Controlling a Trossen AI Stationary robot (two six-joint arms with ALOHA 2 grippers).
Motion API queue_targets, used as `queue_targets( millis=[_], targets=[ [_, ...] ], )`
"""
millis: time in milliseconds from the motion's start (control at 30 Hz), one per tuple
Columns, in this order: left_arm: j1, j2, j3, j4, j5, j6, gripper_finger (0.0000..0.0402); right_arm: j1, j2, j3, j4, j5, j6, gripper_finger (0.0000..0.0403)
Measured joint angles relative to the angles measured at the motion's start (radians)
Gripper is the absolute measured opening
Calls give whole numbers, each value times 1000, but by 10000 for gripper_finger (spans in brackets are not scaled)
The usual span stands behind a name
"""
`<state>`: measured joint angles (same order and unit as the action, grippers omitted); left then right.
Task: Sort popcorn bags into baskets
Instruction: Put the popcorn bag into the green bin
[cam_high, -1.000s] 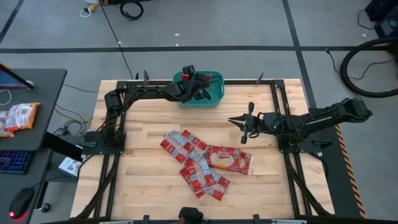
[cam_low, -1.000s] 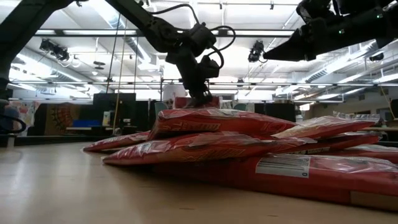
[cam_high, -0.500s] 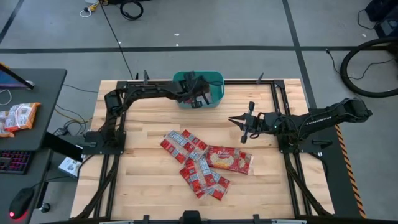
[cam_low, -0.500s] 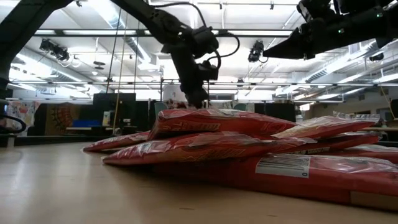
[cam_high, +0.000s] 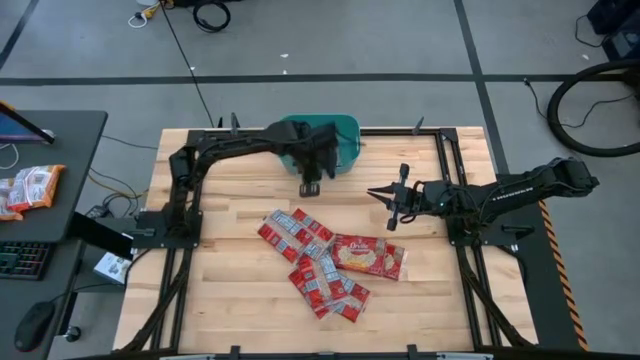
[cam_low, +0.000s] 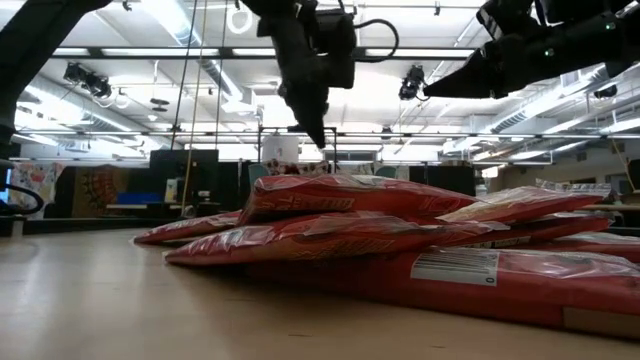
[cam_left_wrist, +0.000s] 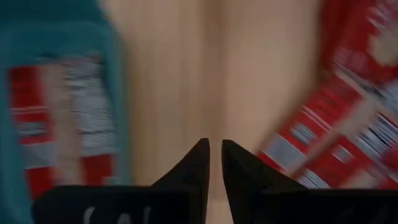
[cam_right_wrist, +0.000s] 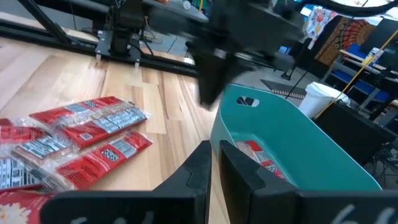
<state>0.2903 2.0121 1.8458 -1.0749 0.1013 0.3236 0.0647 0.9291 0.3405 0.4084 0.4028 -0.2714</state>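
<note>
1. The wooden table (cam_high: 230, 290) carries everything; the two dark arms reach in from its left and right sides.
2. The teal basket (cam_high: 345, 133) sits at the table's far edge, near the middle; a red popcorn bag (cam_right_wrist: 256, 155) lies inside it.
3. The pile of popcorn bags (cam_high: 325, 262) lies near the table's centre, overlapping one another; the larger bag with the popcorn picture (cam_high: 366, 255) sits on the pile's right side.
4. The left gripper (cam_high: 309, 186) hangs above bare wood between the basket and the pile; its fingers are pressed nearly together and hold nothing.
5. The right gripper (cam_high: 374, 192) hovers right of centre, above the pile's far right edge; its fingers are also nearly together and empty.
</note>
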Motion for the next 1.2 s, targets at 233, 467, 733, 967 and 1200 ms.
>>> queue_targets(
  millis=[233, 467, 733, 967, 1200],
  targets=[
    [-142, 0, -21, -96, -20, -29, 47, 0, 0, 0, -36, 52, -18, 36],
    [-302, 0, -100, -115, -130, -168, 47, 0, 0, 0, -53, 77, -20, 36],
    [-467, 0, -173, -205, -298, -428, 56, -12, 0, 0, -37, 77, -35, 36],
    [-602, 0, -276, -219, -359, -614, 140, -60, 0, 0, 10, 58, -39, 36],
    [-721, 0, -337, -198, -445, -711, 247, -123, 0, 0, 67, -56, -45, 36]
  ],
)
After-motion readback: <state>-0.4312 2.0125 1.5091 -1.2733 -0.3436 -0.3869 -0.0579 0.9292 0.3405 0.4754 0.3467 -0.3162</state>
